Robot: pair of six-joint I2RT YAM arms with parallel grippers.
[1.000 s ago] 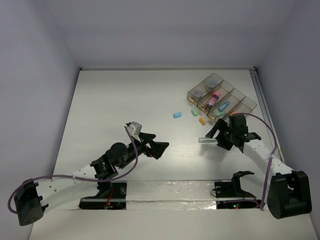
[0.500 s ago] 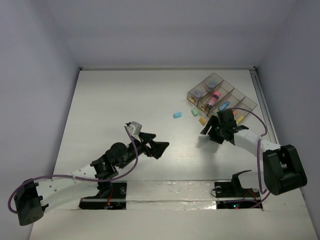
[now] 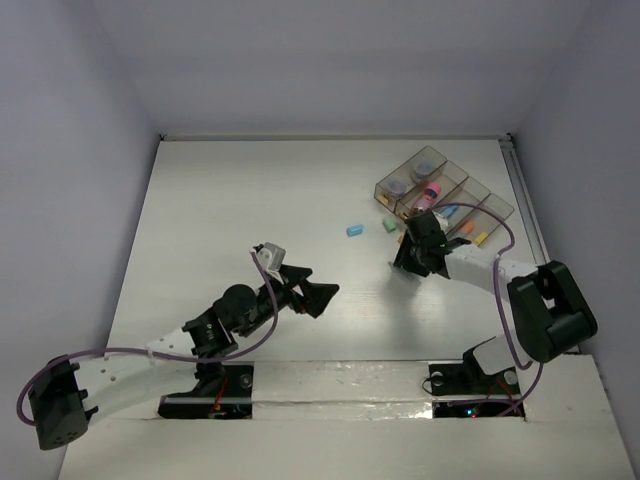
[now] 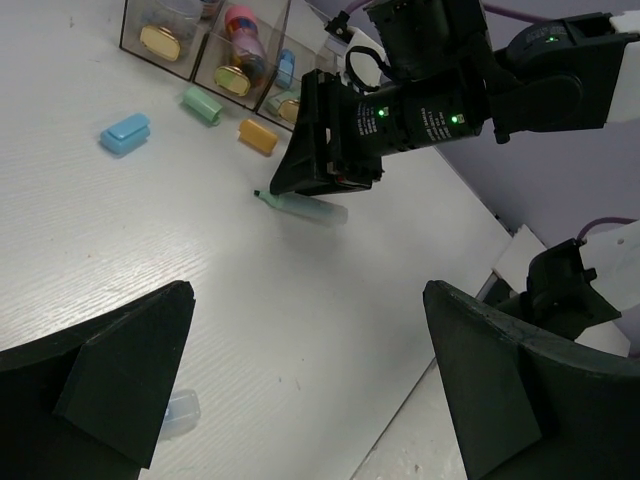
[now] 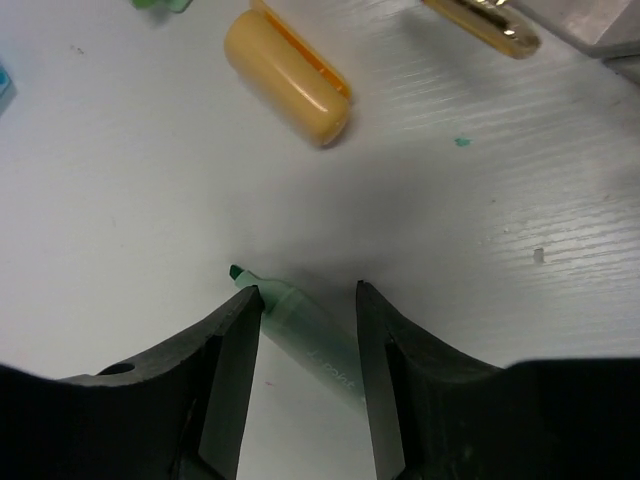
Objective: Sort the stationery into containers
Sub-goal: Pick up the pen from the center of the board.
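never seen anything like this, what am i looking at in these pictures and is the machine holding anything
These are two robot arms bolted to the near edge of a white table, sorting markers into a divided tray. The wide picture looks down from above and behind them; the other two come from a camera on each wrist, so the dark wedges there are that arm's own fingers. The left end effector hangs open, holding nothing. The right end effector is down at the table with a finger either side of a pale green marker, not yet clamped. Loose nearby lie a blue piece, a green one and an orange one.
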